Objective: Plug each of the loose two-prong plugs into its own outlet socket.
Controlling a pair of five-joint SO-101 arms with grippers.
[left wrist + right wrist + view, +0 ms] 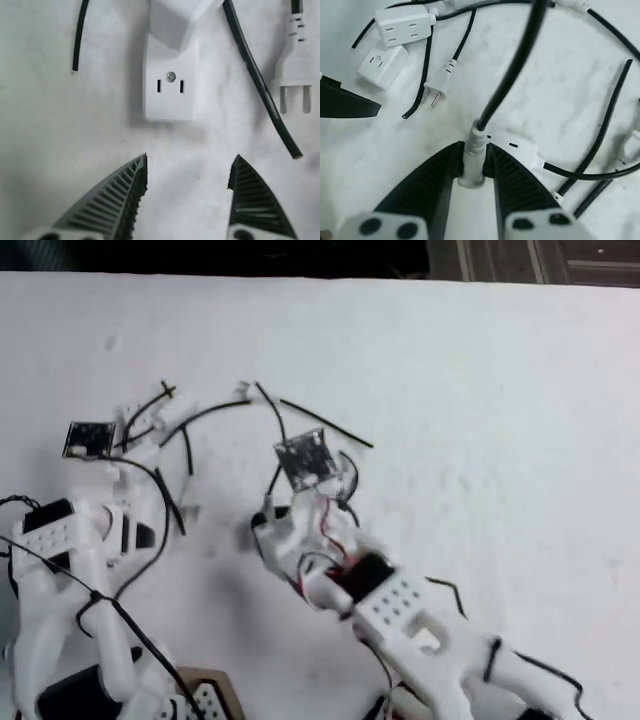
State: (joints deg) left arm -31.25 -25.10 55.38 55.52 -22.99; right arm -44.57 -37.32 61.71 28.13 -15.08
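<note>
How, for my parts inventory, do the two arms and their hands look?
The left arm and right arm are white plastic with black motor blocks and thin black cables; red wires show on the right one. The left hand and right hand have dark, ribbed, pointed fingers on white bases.

table point(520, 390) – white | brown board point(228, 690) – near edge, part hidden

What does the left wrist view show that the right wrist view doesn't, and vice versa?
Left wrist, not right wrist: both fingers of the left gripper, open and holding nothing. Right wrist, not left wrist: the right gripper shut on a white plug, plus a multi-socket block. Both: the single outlet and the loose two-prong plug beside it.
</note>
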